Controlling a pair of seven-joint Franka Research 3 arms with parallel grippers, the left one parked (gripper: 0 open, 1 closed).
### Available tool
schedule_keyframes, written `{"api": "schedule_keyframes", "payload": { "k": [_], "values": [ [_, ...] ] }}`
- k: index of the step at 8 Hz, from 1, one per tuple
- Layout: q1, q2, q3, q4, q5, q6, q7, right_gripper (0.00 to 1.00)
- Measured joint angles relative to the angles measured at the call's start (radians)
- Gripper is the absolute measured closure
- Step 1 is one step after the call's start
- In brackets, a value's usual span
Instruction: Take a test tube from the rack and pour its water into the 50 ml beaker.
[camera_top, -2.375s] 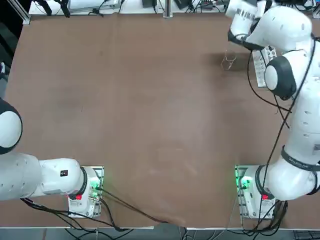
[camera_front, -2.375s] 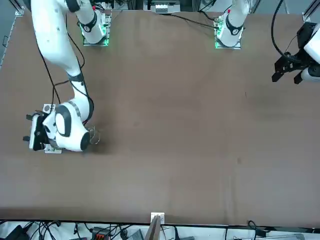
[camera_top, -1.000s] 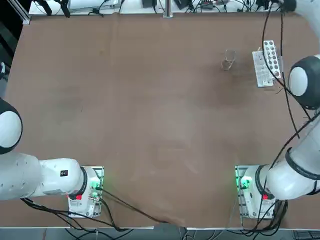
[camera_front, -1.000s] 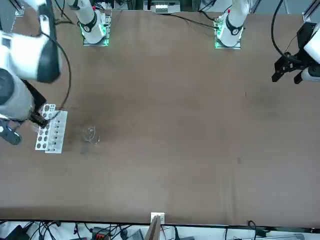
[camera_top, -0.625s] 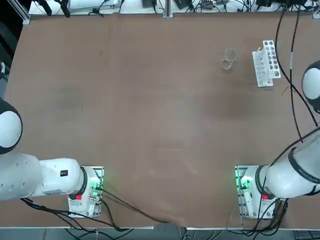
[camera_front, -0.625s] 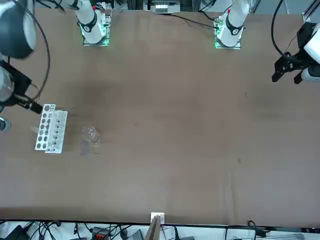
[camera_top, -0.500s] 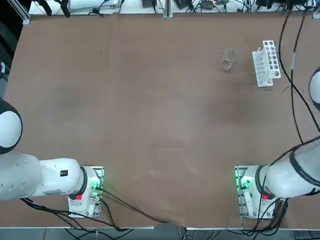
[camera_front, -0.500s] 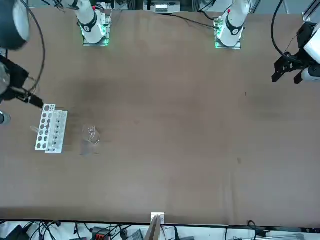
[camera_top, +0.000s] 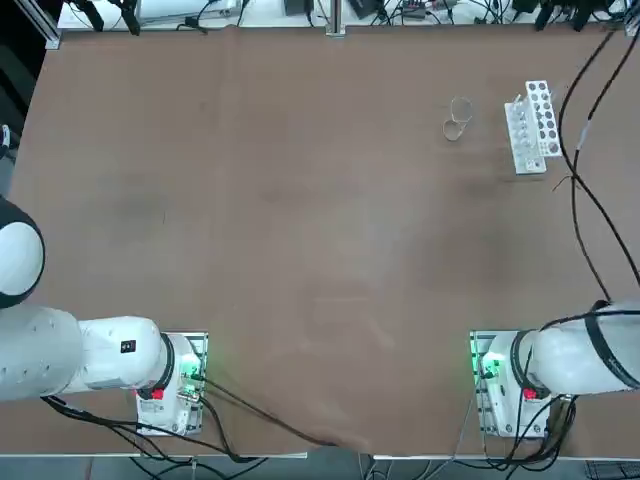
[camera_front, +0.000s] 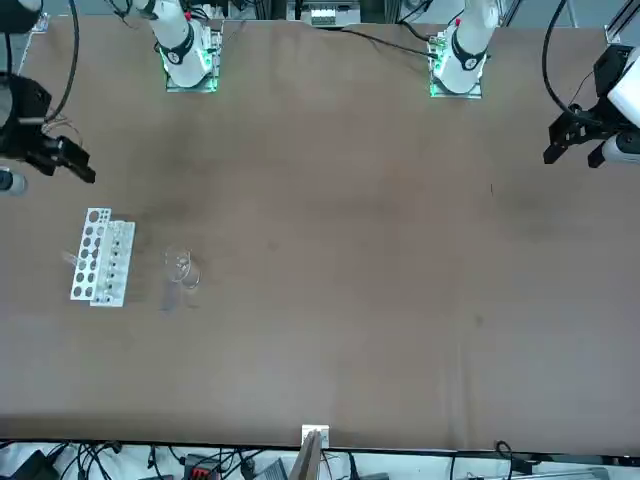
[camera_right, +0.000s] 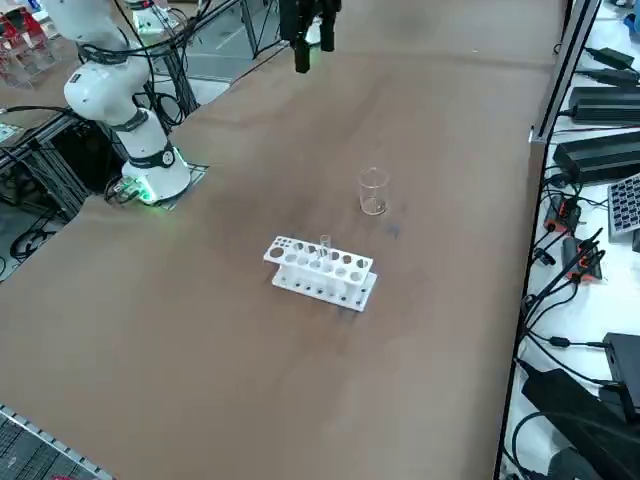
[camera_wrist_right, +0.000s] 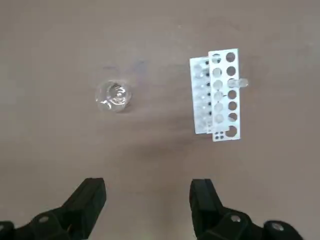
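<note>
Tool: the black two-fingered tool (camera_wrist_right: 147, 187) hangs high above the table, fingers spread wide, nothing between them.
Rack: the white plastic test-tube rack (camera_wrist_right: 220, 95) stands on the brown table (camera_wrist_right: 150, 30), toward its far right corner.
Tube: one clear glass test tube (camera_wrist_right: 239, 83) stands in a hole on the rack's outer row – the side away from the beaker; the other holes look empty.
Beaker: the small clear glass beaker (camera_wrist_right: 114, 96) stands upright near the rack, on your left of it, not touching. Whether it holds water cannot be told.
Stage: a seated tube and an empty tool fit either a tube waiting to be lifted or one set back after pouring.
Handling: either way, keep the tool at height over the glass. Any descent near the tube should be straight down – a sideways brush could tip tube or light rack.
Edges: the table's right edge and trailing cables lie near the rack's outer side.
Room: towards the arm's base and to your left, the table offers wide room.
</note>
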Motion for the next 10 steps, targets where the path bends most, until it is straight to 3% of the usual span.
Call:
{"api": "schedule_keyframes", "payload": {
  "k": [6,10],
  "values": [
    [0.0,-0.148,0.004,-0.13,0.007,0.005,-0.104,0.0],
    [0.0,-0.175,0.004,-0.141,0.015,0.005,-0.16,0.0]
  ]
}}
